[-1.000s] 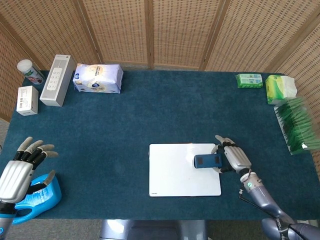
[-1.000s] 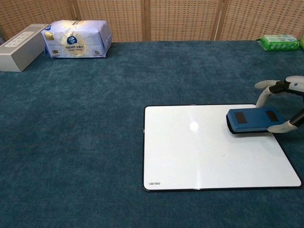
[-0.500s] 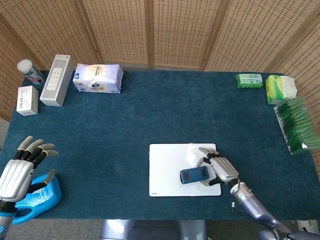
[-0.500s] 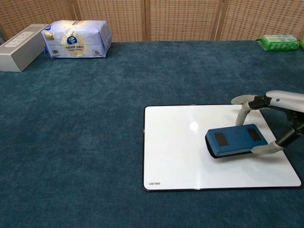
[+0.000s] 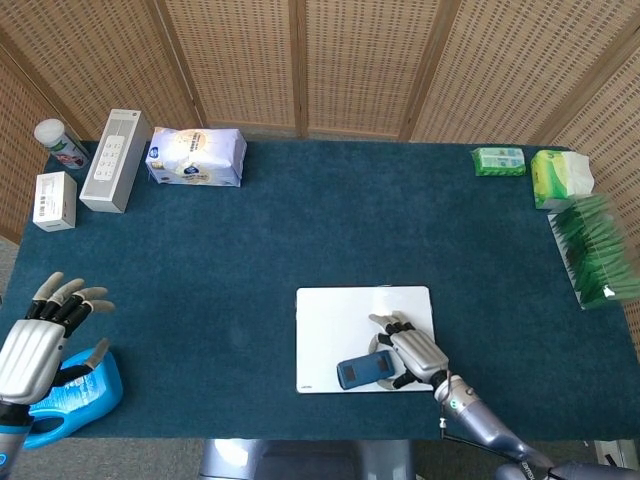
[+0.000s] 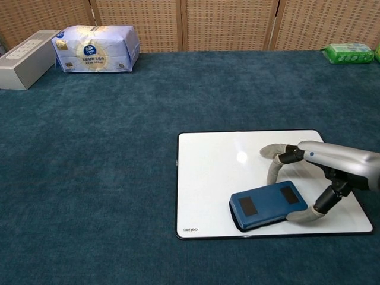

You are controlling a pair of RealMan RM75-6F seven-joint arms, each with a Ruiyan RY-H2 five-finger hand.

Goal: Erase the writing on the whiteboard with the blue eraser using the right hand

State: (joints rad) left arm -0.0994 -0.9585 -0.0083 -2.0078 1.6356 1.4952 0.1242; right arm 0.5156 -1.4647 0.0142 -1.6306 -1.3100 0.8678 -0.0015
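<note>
While the left hand [image 5: 40,335] hovers with pale fingers spread and nothing in them above a glossy blue plastic jug [image 5: 75,395] at the near left edge, a table [image 5: 300,230] covered in dark teal, carpet-like felt runs out beneath a backdrop of woven cane screens [image 5: 350,60]. Along the far left stand a small white box [image 5: 55,200], a round white canister [image 5: 60,143], a long grey rectangular box [image 5: 115,160] and a soft, crinkled pack of tissues [image 6: 95,47]. Near the middle of the front edge lies the whiteboard [image 6: 208,178], a smooth, shiny white rectangle with rounded corners and a thin dark rim, its surface showing only a glare spot. On its lower middle part rests the eraser [image 6: 270,205], a flat blue block with two dark patches on top, tilted. Grey-tipped fingers [image 6: 274,169] of the right hand [image 5: 410,350] clasp its right end from both sides. At the far right corner sit green tissue packets [image 5: 498,160] and a row of green sachets [image 5: 590,250].
</note>
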